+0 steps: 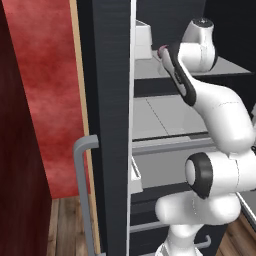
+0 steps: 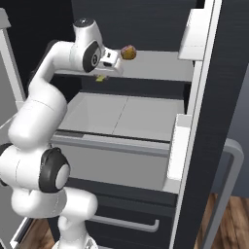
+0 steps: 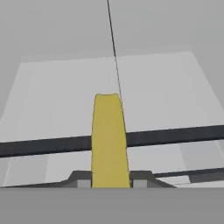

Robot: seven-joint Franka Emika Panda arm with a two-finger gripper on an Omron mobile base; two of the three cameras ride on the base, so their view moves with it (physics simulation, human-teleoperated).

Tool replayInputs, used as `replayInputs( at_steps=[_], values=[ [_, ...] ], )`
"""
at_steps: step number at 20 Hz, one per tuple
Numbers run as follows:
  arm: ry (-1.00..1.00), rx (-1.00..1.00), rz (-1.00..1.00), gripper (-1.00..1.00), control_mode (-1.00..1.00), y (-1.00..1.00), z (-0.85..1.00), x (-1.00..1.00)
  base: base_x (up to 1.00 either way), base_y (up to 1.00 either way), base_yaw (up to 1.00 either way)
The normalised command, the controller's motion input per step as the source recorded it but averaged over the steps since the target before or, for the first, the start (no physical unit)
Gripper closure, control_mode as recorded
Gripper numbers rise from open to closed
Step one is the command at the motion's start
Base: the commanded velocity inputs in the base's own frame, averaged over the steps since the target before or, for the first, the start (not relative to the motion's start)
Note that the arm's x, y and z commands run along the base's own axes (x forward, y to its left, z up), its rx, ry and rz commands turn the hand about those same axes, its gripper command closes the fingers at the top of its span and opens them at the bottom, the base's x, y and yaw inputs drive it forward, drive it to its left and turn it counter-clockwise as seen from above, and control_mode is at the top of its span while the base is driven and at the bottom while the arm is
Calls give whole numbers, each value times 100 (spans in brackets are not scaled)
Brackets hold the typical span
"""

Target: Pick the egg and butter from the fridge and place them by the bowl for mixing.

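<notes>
Your gripper (image 3: pixel 109 183) is clamped on the butter (image 3: pixel 108 140): in the hand view the thin yellow stick stands up from between the two dark finger tips (image 3: pixel 81 178) and runs away from the camera, its far end rounded off. Beyond it you look down on a pale grey shelf (image 3: pixel 166 92) of the fridge, with a dark band of shelf edge crossing behind the stick. From the right base view you see the hand up at the upper shelf level inside the open fridge (image 2: pixel 214 146), with a small bit of the yellow stick (image 2: pixel 100 78) showing just under it, held clear above the wide grey shelf (image 2: pixel 121 116) below. The egg (image 2: pixel 128 52) sits just beside the hand on its far side, a small rounded pinkish lump with a tan patch, at the front part of the upper shelf (image 2: pixel 160 65); you cannot tell whether it touches the hand. In the left base view the white arm (image 1: pixel 220 120) reaches up and into the same upper compartment, and the fridge's long grey door handle (image 1: pixel 84 190) hangs on the door edge at lower left, against a red wall (image 1: pixel 47 90). Lower down, the grey drawers with bar pulls (image 2: pixel 126 224) are shut.
</notes>
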Motion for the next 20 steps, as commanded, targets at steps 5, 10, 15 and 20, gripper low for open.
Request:
replayInputs(
  at_steps=[5,10,15,20],
  values=[
    [0,0,-24,100,-100,-7,-1,-80,0,0,0],
    [0,4,-18,100,-100,-13,-1,-87,0,0,0],
    [0,5,-12,100,-100,-9,-2,-92,0,0,0],
    [7,4,0,100,-100,0,-12,-73,0,0,0]
  ],
)
